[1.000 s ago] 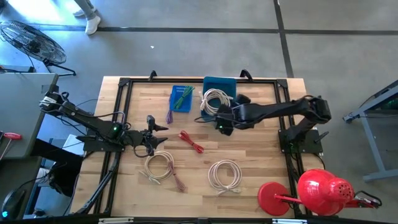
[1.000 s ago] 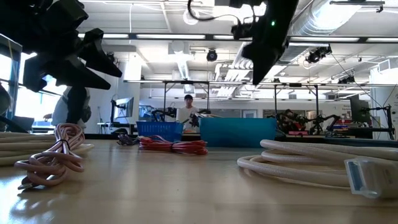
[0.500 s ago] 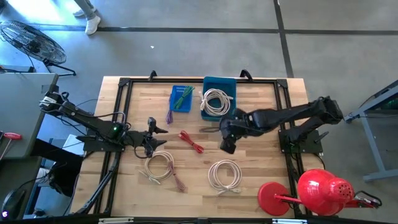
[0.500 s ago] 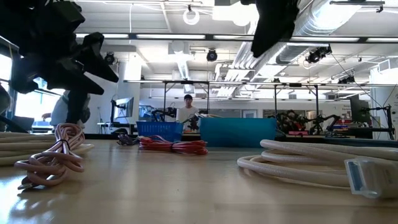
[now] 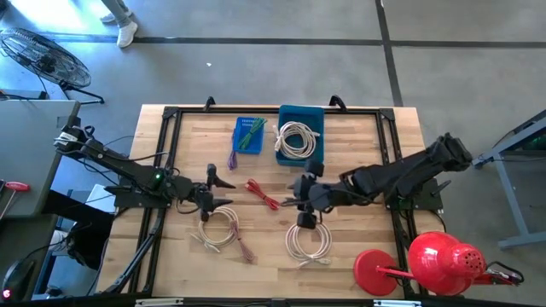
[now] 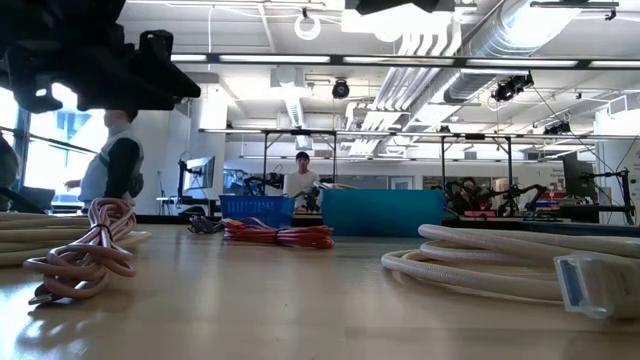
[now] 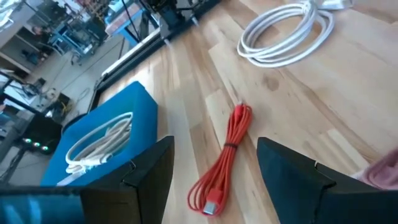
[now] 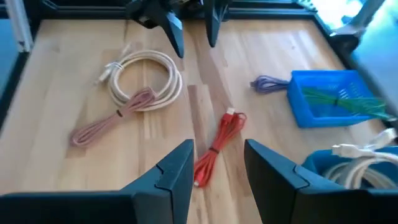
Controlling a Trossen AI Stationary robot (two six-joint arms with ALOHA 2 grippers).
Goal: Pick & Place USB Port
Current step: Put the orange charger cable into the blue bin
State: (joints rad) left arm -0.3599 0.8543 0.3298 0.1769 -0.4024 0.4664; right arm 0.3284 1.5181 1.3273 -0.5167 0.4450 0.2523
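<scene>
A red USB cable (image 5: 263, 194) lies bundled on the wooden table between my two grippers; the low view shows it far off (image 6: 278, 235). My left gripper (image 5: 226, 191) hovers just left of it, open, its fingers pointing toward the table's right; the red cable (image 7: 224, 158) shows between them in its wrist view. My right gripper (image 5: 290, 194) hovers just right of the cable, open, and faces left toward the red cable (image 8: 217, 149). A white coiled cable (image 5: 298, 136) lies inside the blue bin (image 5: 316, 113).
A blue basket (image 5: 249, 134) with a green cable stands beside the bin, and a purple cable (image 5: 232, 158) lies in front of it. A cream coil (image 5: 217, 228) with a pink cable and a white coil (image 5: 309, 239) lie nearer. A red desk lamp (image 5: 444, 260) sits at the near right corner.
My right gripper has swung from beside the blue bin toward the near edge and the table's middle, turning to face left, and now hovers beside the red cable. My left gripper has shifted slightly toward the near edge. No cable has moved.
</scene>
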